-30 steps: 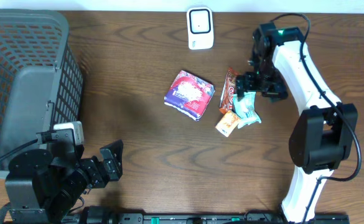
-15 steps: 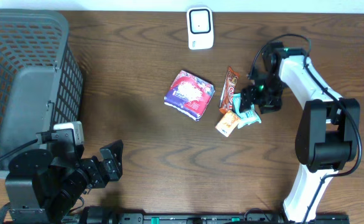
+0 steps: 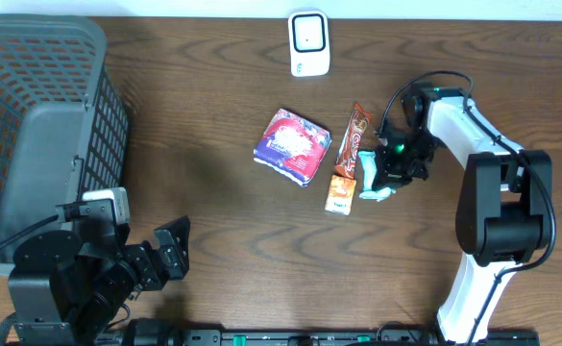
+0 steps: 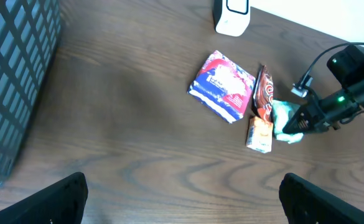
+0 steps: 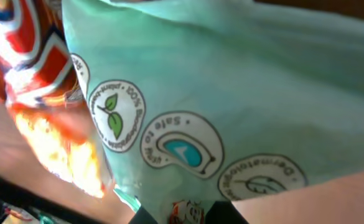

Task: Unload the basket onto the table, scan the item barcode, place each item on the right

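Tabletop of dark wood (image 3: 213,192) bears a white barcode scanner (image 3: 308,43) at its far edge, beyond the right gripper (image 3: 388,178) and off toward the left arm's side. That gripper, much the nearer, is clamped on the mint-green flat packet (image 3: 368,169), whose long axis runs roughly front to back. The left gripper (image 3: 175,250) gapes idle, well apart. A second ago the right jaws stood wide; the small orange packet (image 3: 339,192) has shifted.

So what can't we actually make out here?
- No barcode shows on the teal packet: the right wrist view is too close and blurred, and it is too small in the overhead view.
- Fingertips of the right gripper: overhead, hidden under its own body.
- Face of the scanner: overhead, too small to read.
- Far side of the basket: overhead, cut off by the left edge.
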Robot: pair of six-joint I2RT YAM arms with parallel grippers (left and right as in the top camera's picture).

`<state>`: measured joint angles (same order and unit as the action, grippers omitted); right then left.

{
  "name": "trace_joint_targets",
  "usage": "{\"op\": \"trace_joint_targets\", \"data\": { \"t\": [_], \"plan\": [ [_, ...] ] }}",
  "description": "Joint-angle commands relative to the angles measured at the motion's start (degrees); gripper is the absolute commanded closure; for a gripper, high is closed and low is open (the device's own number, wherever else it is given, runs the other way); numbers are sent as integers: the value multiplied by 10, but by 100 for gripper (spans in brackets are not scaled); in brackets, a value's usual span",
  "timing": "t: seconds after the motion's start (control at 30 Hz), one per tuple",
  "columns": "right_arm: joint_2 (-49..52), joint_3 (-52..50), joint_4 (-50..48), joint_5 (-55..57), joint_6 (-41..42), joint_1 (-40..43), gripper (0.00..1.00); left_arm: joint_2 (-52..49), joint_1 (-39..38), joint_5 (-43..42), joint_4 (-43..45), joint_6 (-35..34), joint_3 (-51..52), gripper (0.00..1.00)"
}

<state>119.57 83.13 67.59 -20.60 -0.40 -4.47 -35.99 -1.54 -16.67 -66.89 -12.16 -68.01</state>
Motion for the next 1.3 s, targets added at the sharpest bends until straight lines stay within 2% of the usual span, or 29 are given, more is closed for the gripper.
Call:
{"op": "trace_joint_targets", "data": {
  "t": [0.0, 0.07, 0.23, 0.37, 0.47, 0.6, 0.7, 0.8, 0.9, 1.13, 1.27],
  "plan": [
    [0, 68, 41, 60, 45, 2, 99, -1, 2, -8, 0, 1, -9, 2],
    [0, 106, 76, 134, 94, -1, 99, -1, 2, -8, 0, 1, -9, 2],
    [0, 165, 137, 376, 284, -19, 99, -1, 2, -8, 0, 1, -9, 2],
    [1, 148, 127, 497, 363, -36, 99, -1, 2, -8, 0, 1, -9, 2],
    [1, 111, 93, 535, 377, -50, 99, -1, 2, -8, 0, 1, -9, 2],
    [1, 57, 31, 537, 377, -66, 98, -1, 2, -8, 0, 1, -9, 2],
    [1, 32, 8, 513, 376, -85, 87, -1, 2, -8, 0, 1, -9, 2],
    [1, 42, 8, 462, 348, -99, 87, -1, 2, -8, 0, 1, -9, 2],
    [1, 86, 10, 369, 292, -112, 99, -1, 2, -8, 0, 1, -9, 2],
    [1, 180, 16, 170, 199, -100, 99, -1, 2, -8, 0, 1, -9, 2],
    [2, 185, 12, 132, 198, -75, 93, -1, 2, -8, 0, 1, -9, 2]
  ]
}}
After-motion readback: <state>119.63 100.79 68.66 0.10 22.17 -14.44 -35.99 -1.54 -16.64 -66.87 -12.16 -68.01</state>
